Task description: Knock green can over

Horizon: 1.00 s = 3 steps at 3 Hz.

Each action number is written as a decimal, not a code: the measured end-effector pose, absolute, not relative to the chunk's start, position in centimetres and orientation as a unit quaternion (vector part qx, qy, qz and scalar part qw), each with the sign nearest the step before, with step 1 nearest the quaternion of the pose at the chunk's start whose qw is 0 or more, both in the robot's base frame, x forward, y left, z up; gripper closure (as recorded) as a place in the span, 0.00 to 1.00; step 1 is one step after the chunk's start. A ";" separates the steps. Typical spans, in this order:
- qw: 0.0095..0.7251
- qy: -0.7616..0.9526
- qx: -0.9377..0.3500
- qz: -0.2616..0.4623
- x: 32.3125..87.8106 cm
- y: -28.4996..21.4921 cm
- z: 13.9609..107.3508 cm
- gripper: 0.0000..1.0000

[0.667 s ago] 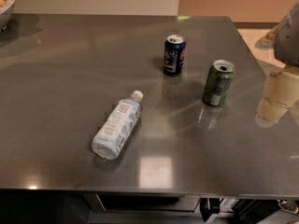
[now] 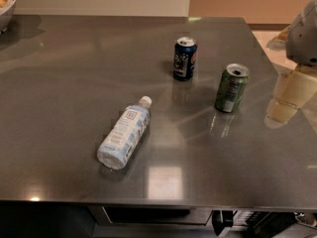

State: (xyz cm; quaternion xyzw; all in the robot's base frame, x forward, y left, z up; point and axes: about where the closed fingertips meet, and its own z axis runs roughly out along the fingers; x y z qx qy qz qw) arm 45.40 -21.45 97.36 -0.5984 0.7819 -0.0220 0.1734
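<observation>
The dark green aluminium drink can with a silver top [image 2: 231, 88] stands upright on the right half of the brushed grey steel table [image 2: 69, 78]. It is near the dark blue drink can with a red and white logo [image 2: 184, 58], which stands upright behind it and to its left. The robot's pale cream gripper [image 2: 290, 97] hangs at the right edge of the view, beside the green can but apart from it, below a rounded grey-white arm housing [image 2: 304, 33]. Whether the gripper is open or closed cannot be told from this view, and it appears to hold nothing. The step in hand looks like the approach before the push. To do it well, the gripper should probably come in from the right at about the height of the can's upper half, since contact high up tips a light can over, while contact low down only slides it. Pushing toward the front and only a little leftward would likely send the green can away from the blue one. The clear plastic water bottle with a white cap and pale label [image 2: 124, 134] lies on its side well to the left, out of the likely fall line. A white bowl [image 2: 6, 9] sits at the far left corner, well away.
</observation>
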 end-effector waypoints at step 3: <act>0.197 0.783 -0.590 0.006 50.9 -21.9 94.8 0.00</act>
